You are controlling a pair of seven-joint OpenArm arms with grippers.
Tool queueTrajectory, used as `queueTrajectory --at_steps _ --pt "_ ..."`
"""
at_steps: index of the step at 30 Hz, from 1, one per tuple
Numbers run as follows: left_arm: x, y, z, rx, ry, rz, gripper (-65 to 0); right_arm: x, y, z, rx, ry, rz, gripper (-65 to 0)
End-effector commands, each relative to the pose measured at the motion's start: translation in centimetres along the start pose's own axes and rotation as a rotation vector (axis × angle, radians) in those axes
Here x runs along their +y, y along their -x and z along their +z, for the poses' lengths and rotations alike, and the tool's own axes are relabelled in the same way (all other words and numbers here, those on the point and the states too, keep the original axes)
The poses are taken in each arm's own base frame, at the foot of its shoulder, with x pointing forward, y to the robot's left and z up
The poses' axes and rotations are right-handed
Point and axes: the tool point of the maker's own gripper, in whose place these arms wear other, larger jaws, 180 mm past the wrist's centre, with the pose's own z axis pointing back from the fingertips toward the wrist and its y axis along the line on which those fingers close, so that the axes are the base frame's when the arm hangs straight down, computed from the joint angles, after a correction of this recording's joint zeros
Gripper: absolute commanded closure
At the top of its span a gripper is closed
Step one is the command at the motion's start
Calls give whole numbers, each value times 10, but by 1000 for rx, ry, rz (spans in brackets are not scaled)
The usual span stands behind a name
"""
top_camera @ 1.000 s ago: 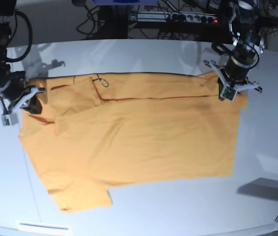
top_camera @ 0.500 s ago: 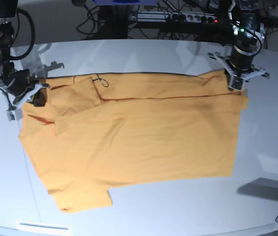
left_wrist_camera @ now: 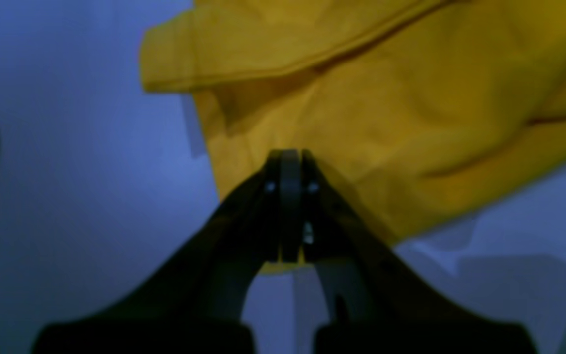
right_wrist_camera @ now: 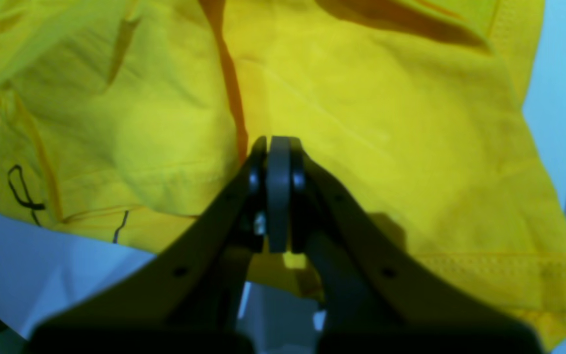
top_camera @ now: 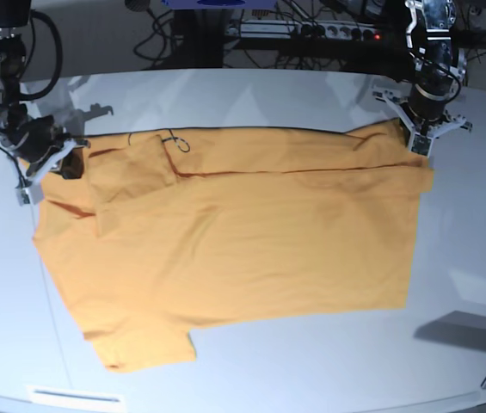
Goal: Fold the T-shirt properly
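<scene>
Left end effector [left_wrist_camera: 285, 206]: jaws pressed fully together, and the wrist view shows a sliver of yellow cloth at their base, so I can't tell if it's pinching fabric or just shut over it. It has moved back at the shirt's upper-right corner over the last second and now sits at upper right of the base frame. Right end effector [right_wrist_camera: 278, 196]: also closed tight, pulled back a little at upper left.

The plain orange-yellow short-sleeved cotton T-shirt [top_camera: 225, 249] lies mid-frame on the white counter [top_camera: 251, 95], its top edge folded down in a long band with one sleeve tucked.

Read: first lengthwise fold is placed and both arms are still at the cloth's top edge. The bottom edge and lower-left sleeve remain unfolded.
</scene>
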Motion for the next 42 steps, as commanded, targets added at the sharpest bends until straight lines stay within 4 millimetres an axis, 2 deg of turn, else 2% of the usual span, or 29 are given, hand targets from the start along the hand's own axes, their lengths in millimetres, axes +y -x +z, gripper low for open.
queueTrajectory --at_steps 1,5,9,25,35,42 --pt "12 -1 1 -1 -17 -32 0 -6 -3 3 -10 9 3 -1" --pt "16 5 -1 18 -15 -51 0 -18 16 1 30 28 -33 -1" --pt "22 4 -1 17 -22 -68 0 -24 19 5 41 42 -27 -1" --pt "42 -12 -2 -10 -47 -123 0 -26 42 12 68 52 -43 -1" --pt "43 -18 -4 -23 -50 -124 0 -33 60 21 79 72 -47 -1" --pt "23 -18 -7 -23 5 -154 0 -32 75 25 106 75 -57 -1"
